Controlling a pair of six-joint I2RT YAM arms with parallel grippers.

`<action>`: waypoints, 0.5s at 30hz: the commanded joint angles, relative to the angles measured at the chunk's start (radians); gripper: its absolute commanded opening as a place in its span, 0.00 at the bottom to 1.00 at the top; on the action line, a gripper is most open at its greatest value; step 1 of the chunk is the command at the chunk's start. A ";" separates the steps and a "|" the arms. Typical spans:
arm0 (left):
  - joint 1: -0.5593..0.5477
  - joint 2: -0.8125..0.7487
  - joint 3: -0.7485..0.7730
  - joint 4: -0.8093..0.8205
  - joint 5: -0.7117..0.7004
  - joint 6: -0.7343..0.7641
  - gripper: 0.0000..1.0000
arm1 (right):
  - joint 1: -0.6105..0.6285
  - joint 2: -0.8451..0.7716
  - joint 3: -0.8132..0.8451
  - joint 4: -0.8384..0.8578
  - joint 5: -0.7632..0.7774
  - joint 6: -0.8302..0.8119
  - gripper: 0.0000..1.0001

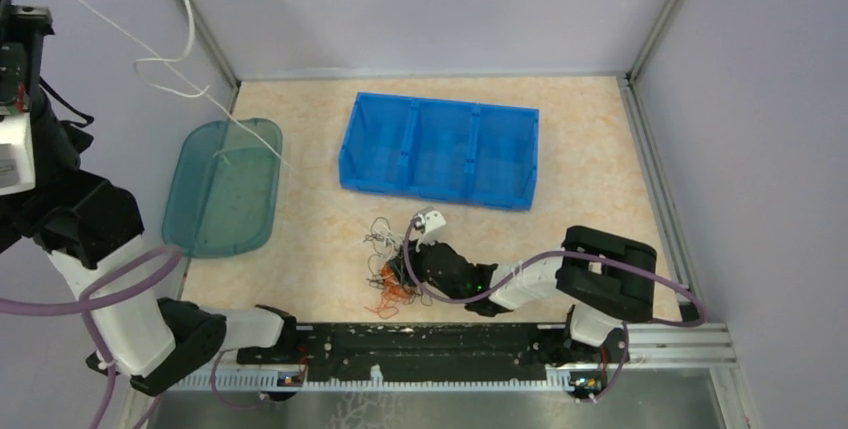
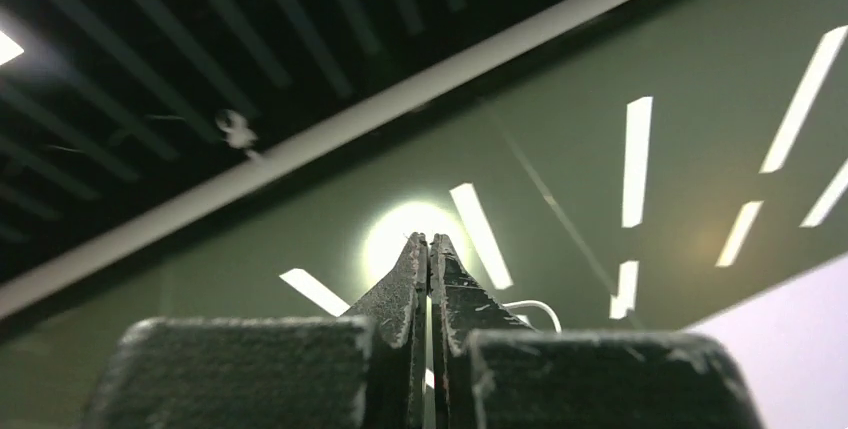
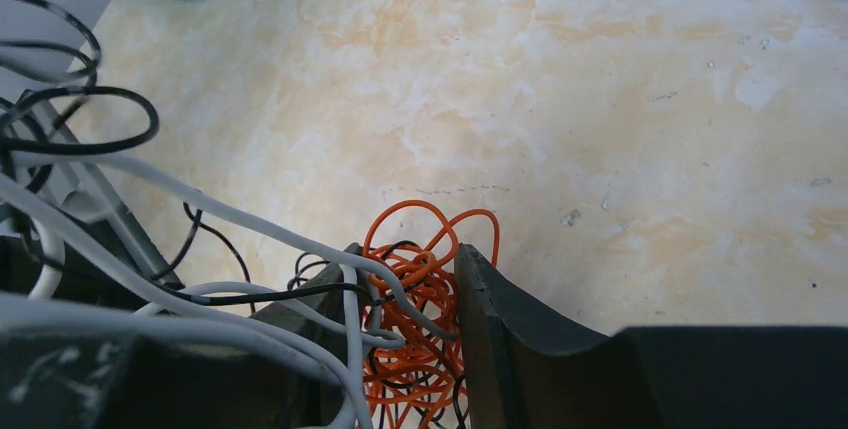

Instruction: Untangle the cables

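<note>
- Right claw: one, low over the table. Its jaws are held apart, with orange strands packed between them. Whether they are pressed cannot be told.
- Left claw: one, raised and aimed at the ceiling, with its jaws closed together. A white strand is seen just beside one finger. Whether it is pinched cannot be told.
- Cables: one tangle is counted, in three colours: white, orange and black. The number of strands cannot be told.
- Location: the tangle is lying on the table between the bin and the near edge, at the tip of the right claw.
- Axis: the tangle is stretched roughly from far to near. White and black loops are at the far end and orange at the near end.
- Long white line: one is seen. It runs on a slant from the upper left corner down over the tray, pointing towards the tangle.
- Bin: one, blue, divided into three compartments.
- Tray: one, teal, left of the bin and well apart from the tangle.
</note>
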State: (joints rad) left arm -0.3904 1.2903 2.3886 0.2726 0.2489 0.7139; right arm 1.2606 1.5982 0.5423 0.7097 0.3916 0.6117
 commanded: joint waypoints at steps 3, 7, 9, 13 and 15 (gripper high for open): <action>0.072 0.038 0.032 0.285 -0.010 0.225 0.00 | 0.010 0.008 -0.015 -0.001 0.034 0.056 0.38; 0.075 0.060 0.043 0.368 0.055 0.337 0.00 | 0.010 -0.008 -0.023 -0.010 0.049 0.066 0.40; 0.075 0.077 0.043 0.414 0.116 0.424 0.00 | 0.010 -0.018 -0.025 -0.032 0.071 0.080 0.41; 0.075 0.189 0.203 0.420 0.270 0.596 0.00 | 0.010 -0.027 -0.043 -0.037 0.092 0.112 0.41; 0.074 0.188 0.180 0.430 0.318 0.685 0.00 | 0.010 -0.028 -0.046 -0.044 0.101 0.132 0.41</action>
State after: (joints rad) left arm -0.3187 1.4502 2.5450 0.6373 0.4156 1.1610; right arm 1.2610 1.5970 0.5140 0.6750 0.4431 0.6926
